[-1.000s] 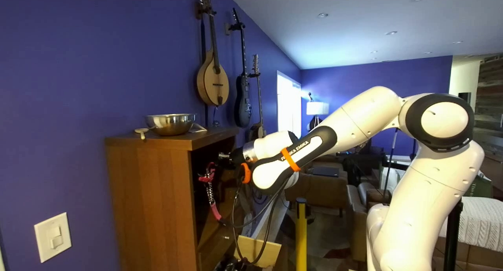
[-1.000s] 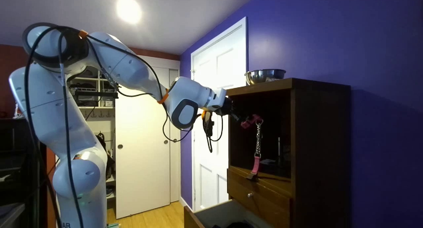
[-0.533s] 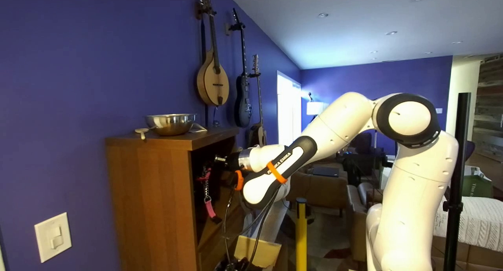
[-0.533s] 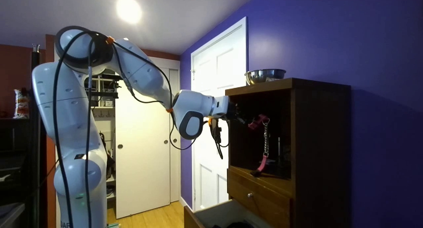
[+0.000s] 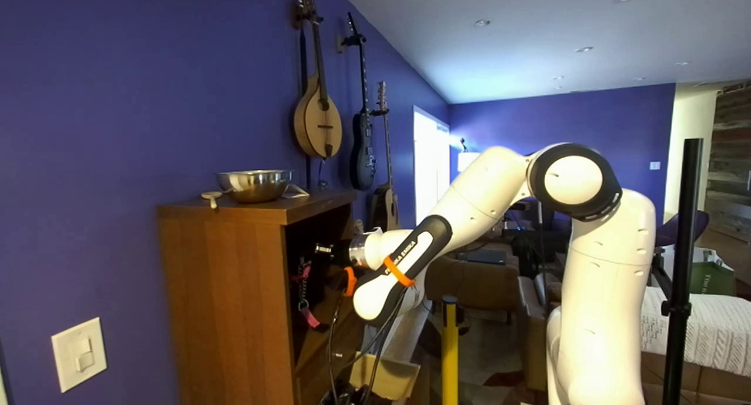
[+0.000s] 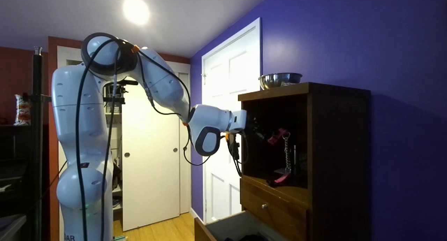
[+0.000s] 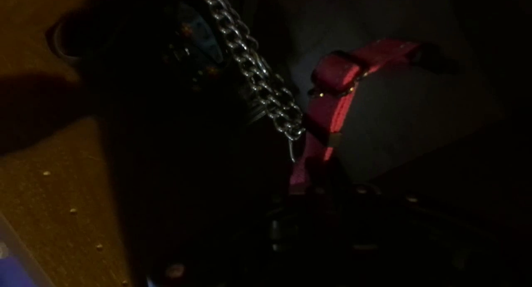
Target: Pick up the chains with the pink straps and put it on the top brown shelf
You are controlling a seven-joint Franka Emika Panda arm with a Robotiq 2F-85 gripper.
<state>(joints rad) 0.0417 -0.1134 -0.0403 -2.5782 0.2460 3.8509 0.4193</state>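
Letters (image 5: 405,255) on the white-and-black jointed robot arm (image 5: 481,185) and on a green bag (image 5: 711,284).
The arm carries “KA EMIKA”, its beginning crossed by a narrow orange band (image 5: 399,272), and, near its base, “AR” (image 6: 71,238); the bag carries “The”, the rest is unclear.

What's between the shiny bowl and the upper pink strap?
The cabinet's wooden top: the bowl stands on it and the upper strap is beneath, as both exterior views show.

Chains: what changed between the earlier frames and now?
The end effector moved down and deeper into the cabinet, taking the chains along; their lower strap now lies flatter, apparently on the shelf. Nothing was visibly let go. The bowl and open drawer stayed put.
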